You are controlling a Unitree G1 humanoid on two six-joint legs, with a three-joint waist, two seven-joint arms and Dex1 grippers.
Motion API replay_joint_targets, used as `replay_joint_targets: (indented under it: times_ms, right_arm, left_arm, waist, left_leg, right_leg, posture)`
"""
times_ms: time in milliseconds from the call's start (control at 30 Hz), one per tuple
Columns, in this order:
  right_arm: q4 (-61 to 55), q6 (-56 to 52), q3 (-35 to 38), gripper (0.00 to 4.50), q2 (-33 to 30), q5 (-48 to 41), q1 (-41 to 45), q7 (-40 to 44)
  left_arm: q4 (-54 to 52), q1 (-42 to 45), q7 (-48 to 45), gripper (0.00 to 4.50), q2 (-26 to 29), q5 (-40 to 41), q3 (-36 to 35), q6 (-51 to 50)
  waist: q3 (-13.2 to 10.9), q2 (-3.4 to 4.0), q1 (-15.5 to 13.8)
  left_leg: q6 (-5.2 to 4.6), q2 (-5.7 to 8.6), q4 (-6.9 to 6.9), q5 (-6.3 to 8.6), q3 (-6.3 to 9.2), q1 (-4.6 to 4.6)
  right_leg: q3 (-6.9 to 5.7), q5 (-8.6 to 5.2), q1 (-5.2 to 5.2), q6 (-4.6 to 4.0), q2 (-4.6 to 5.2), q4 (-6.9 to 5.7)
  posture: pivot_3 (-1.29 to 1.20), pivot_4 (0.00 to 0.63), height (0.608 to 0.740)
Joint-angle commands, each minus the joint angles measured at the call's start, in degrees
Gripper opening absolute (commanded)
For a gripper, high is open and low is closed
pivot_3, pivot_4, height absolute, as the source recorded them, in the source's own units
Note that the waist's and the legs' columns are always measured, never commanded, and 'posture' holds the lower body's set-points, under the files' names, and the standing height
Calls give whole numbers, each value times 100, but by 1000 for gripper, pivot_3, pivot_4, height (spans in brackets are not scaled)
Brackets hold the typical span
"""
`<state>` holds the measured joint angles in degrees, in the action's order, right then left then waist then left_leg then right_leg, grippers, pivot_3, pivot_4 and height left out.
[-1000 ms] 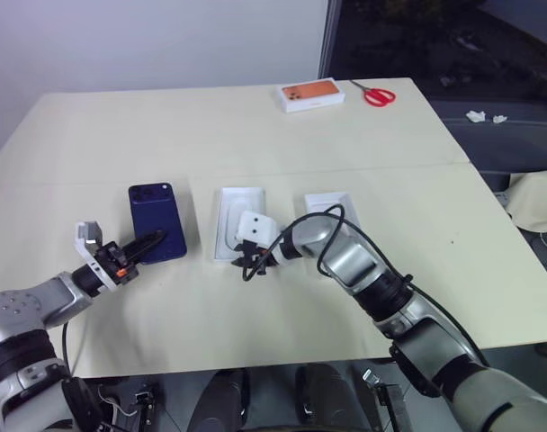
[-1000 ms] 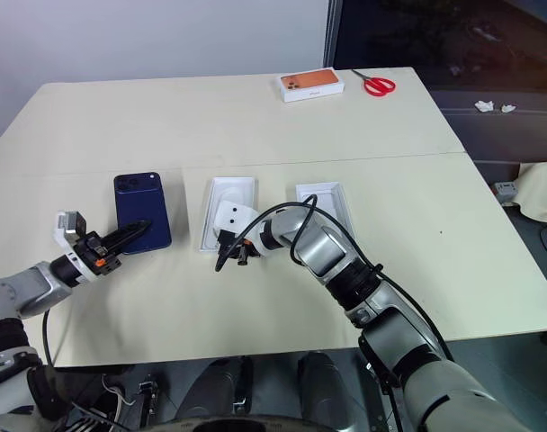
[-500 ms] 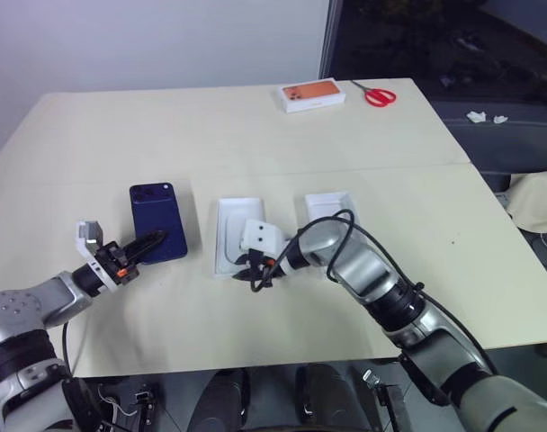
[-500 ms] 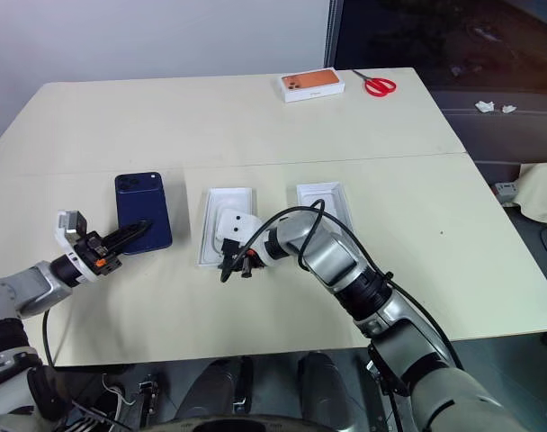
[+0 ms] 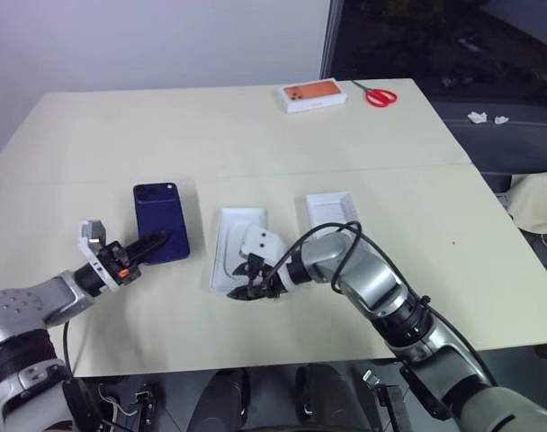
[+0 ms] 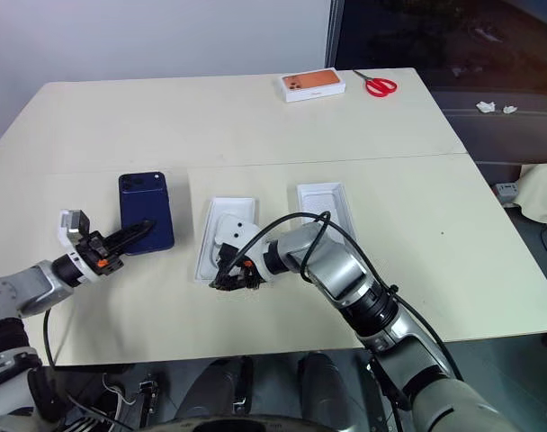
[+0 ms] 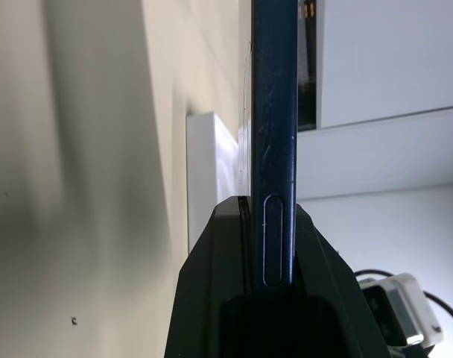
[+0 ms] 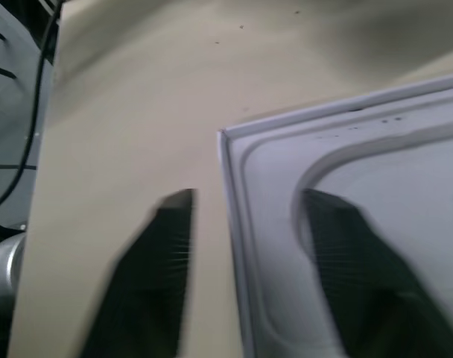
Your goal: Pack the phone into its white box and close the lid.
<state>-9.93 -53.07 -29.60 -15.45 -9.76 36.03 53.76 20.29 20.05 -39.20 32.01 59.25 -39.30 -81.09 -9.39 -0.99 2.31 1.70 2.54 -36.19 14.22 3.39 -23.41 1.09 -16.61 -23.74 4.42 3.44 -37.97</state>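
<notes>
My left gripper [image 5: 153, 241] is clamped on the left long edge of the phone [image 5: 161, 234]. The left wrist view shows that slim navy edge [image 7: 274, 134] pinched between both pads. The phone is held above the table [image 5: 255, 135], left of the white tray [image 5: 240, 256].

My right gripper [image 5: 247, 288] is spread open over that tray's near corner. One finger [image 8: 169, 250] is outside the rim and the other [image 8: 338, 250] is over the rounded recess, gripping nothing.

Another shallow white piece [image 5: 330, 209] lies further right. I can't tell whether it is the white box or the lid.

The phone looks rigid, fairly dense and glossy, so I expect it to slip. I'd keep the pinch across its thickness and away from the camera cluster. The card pieces look light and easy to dent, so I'd take them gently by a rim wall.
</notes>
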Motion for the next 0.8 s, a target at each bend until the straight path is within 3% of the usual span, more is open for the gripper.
replay_joint_targets:
  times_ms: [33,67,300,533,800]
  right_arm:
    - [-218,282,94,4202,-143,-174,78,144]
    - [-217,305,96,4459,-209,-222,100,222]
    - [-41,734,1039,4459,-437,-800,430,506]
    - [-38,1445,1856,4459,-1463,-1179,73,1201]
    - [362,2961,1892,4459,-2006,-519,-341,1051]
  left_arm:
    - [-183,82,-177,0,134,176,66,-16]
    - [-234,67,-172,0,109,189,111,-49]
    - [-879,264,229,0,-458,469,342,-285]
    - [-1225,742,1283,0,-1257,706,374,-574]
    - [-1438,693,1937,0,-1732,864,415,-972]
  waist:
    - [0,0,0]
    - [0,0,0]
    - [-1,-2,-11]
    - [-8,-21,-174]
    - [-11,-26,-132]
  left_leg:
    - [0,0,0,0,0,0]
    - [0,0,0,0,0,0]
    - [0,0,-2,0,0,0]
    - [-6,2,-10,3,1,0]
    - [-5,-9,-14,2,-1,5]
  right_leg:
    - [0,0,0,0,0,0]
    - [0,0,0,0,0,0]
    - [-1,0,2,0,0,0]
    - [-8,1,15,1,0,9]
    - [-6,1,18,2,-13,3]
  posture:
    - [0,150,740]
    - [0,150,740]
    - [0,150,740]
    - [0,150,740]
    - [0,150,740]
